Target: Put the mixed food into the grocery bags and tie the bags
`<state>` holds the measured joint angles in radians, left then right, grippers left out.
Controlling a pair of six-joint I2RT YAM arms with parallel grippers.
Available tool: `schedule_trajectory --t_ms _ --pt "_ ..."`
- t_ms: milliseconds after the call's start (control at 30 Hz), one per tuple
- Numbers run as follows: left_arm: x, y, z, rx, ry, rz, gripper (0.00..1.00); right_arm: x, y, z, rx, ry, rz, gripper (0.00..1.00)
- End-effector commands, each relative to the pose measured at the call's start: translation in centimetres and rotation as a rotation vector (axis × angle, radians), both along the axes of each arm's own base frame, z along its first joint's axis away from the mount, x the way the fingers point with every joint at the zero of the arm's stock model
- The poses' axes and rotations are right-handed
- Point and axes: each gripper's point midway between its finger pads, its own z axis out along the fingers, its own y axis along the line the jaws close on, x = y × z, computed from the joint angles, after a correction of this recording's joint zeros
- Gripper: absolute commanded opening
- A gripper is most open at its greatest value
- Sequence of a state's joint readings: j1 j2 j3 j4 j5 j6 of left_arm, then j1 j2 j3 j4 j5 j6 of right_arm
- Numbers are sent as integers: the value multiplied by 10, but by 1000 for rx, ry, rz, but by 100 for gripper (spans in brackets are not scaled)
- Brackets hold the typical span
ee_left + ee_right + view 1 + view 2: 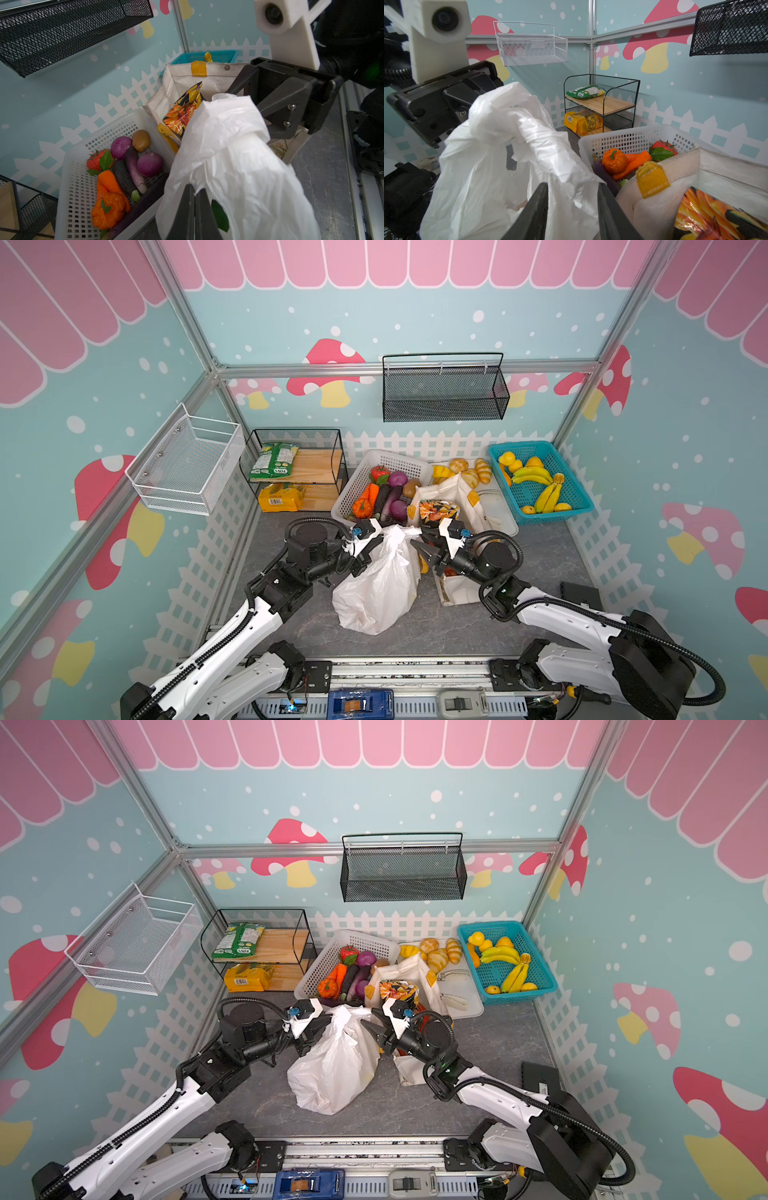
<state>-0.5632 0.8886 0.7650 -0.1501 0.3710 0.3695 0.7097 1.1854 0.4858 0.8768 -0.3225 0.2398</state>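
The left hand [194, 188] is clamped on the white carrier bag [374, 593], which stands mid-way on the desk [415, 639]. The right hand [572, 185], jaws apart, straddles its loose top. The thin film could slip or tear, spoiling the knot.

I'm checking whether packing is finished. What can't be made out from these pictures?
- Inside of the white plastic bag: its cloudy plastic hides the contents in every view, but for something dark green showing through a gap in the left wrist view.
- Whether its handles are knotted: bunched plastic between the left gripper and right gripper covers them.
- Much of the canvas tote: under the right arm in both top views; the snack packet hides what lies beneath it.
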Motion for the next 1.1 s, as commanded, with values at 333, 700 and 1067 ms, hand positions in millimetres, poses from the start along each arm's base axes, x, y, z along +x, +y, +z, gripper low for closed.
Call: schedule_trajectory --t_ms 333,700,1067 --pt "-2 -1 -2 -9 4 -15 0 -4 5 12 24 -44 28 29" --pt "-2 4 4 -14 -16 10 0 -7 -4 5 -21 -22 -2 0" --pt "10 48 18 52 -23 266 0 -9 -30 -30 -270 186 -103 0"
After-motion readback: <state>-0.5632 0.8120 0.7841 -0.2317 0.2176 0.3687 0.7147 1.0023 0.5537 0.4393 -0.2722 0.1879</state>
